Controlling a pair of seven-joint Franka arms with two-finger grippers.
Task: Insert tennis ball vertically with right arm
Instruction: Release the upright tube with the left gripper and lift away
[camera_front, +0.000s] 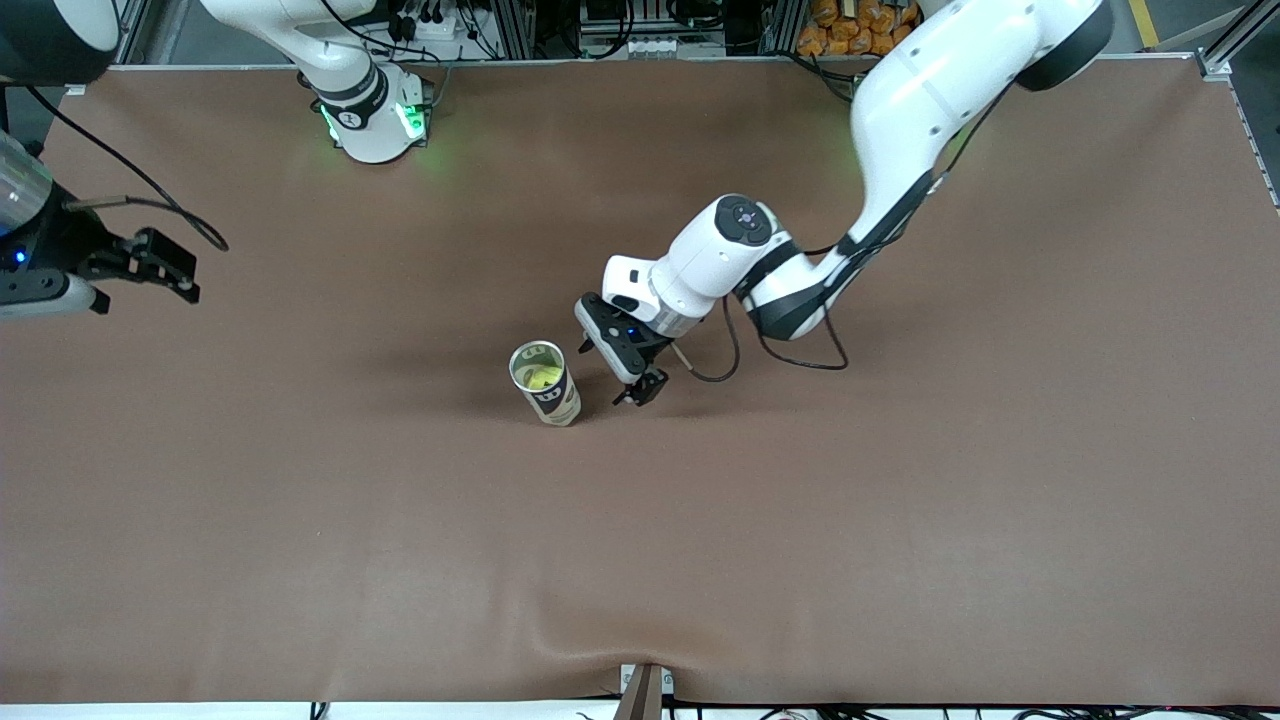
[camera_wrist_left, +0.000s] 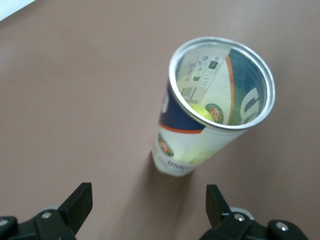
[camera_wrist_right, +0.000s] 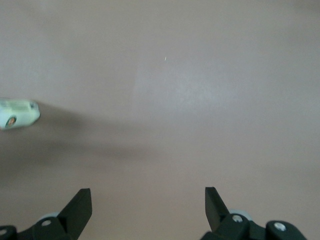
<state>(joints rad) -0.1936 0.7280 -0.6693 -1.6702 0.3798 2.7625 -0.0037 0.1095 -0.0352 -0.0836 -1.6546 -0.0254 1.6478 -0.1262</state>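
An open tennis ball can (camera_front: 546, 385) stands upright near the middle of the brown table. A yellow-green tennis ball (camera_front: 541, 378) lies inside it, and also shows down in the can in the left wrist view (camera_wrist_left: 202, 112). My left gripper (camera_front: 640, 387) is open and empty, up over the table beside the can on the side toward the left arm's end, apart from it. The can (camera_wrist_left: 215, 115) fills the left wrist view ahead of the open left gripper (camera_wrist_left: 149, 200). My right gripper (camera_front: 172, 266) is open and empty, up over the right arm's end of the table. The right wrist view shows the right gripper (camera_wrist_right: 148, 202) and a bit of the can (camera_wrist_right: 17, 114) far off.
The brown mat (camera_front: 900, 500) covers the table and has a small wrinkle at its edge nearest the front camera (camera_front: 600, 650). Cables and boxes (camera_front: 640, 30) line the edge by the robot bases.
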